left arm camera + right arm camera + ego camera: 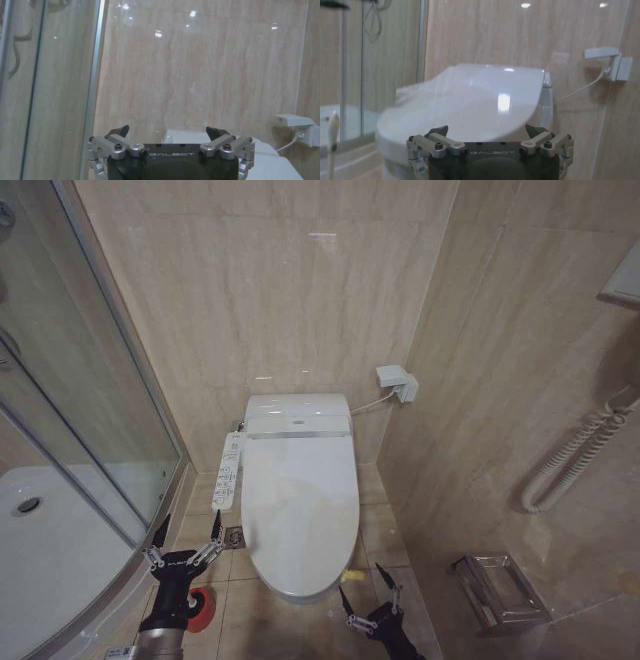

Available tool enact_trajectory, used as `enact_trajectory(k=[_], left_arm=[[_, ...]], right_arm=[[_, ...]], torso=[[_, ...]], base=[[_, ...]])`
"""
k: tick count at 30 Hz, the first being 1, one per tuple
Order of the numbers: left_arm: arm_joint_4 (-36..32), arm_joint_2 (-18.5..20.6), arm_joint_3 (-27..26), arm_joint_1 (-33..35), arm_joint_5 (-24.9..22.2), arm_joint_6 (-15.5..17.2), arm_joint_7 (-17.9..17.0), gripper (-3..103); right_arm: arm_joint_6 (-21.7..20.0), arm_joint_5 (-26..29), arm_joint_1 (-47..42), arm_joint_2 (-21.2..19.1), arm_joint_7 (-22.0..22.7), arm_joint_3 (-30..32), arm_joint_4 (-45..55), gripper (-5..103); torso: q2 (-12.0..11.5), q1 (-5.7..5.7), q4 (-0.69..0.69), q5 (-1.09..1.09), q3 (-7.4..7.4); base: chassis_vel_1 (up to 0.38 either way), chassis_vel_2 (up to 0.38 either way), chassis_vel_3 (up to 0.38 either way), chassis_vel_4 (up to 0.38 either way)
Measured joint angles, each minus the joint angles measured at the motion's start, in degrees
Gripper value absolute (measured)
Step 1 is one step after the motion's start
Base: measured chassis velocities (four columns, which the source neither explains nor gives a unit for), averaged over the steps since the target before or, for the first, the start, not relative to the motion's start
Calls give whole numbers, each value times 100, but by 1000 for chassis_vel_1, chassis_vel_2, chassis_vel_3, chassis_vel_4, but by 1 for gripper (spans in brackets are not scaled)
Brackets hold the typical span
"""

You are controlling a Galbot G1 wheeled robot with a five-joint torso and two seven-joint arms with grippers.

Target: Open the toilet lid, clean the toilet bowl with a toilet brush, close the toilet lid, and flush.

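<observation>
The toilet lid (300, 505) lies shut and flat, covering the toilet bowl. The white button panel (228, 472) runs along the toilet's left side. My left gripper (187, 525) stands open just left of the toilet's front, above the red cup holder (203, 608). My right gripper (365, 585) is open at about lid height, just right of the lid's front tip. In the right wrist view the open gripper (487, 129) faces the lid (485, 99), and the brush's thin white handle (333, 131) stands off to one side.
A curved glass shower screen (100, 430) and white shower tray (50, 530) close off the left. A wall socket box (400, 383) with a cable sits behind the toilet. On the right wall hang a metal holder (497, 588) and a white coiled hose (570, 460). A floor drain (233, 537) lies beside the toilet.
</observation>
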Motion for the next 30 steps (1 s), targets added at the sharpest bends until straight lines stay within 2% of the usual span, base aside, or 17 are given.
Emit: enact_trajectory(k=[8,30], left_arm=[[-135,-40,-130,133,22,1,4,100],[-438,-471,-103,383,310,-37,7,100]], right_arm=[[149,-85,536,-94,123,-60,-1029,100],[433,97,1080,-31,61,93,-1897,101]], torso=[[0,0,-1,0,0],[0,0,-1,0,0]], base=[[0,0,0,0],[0,0,0,0]])
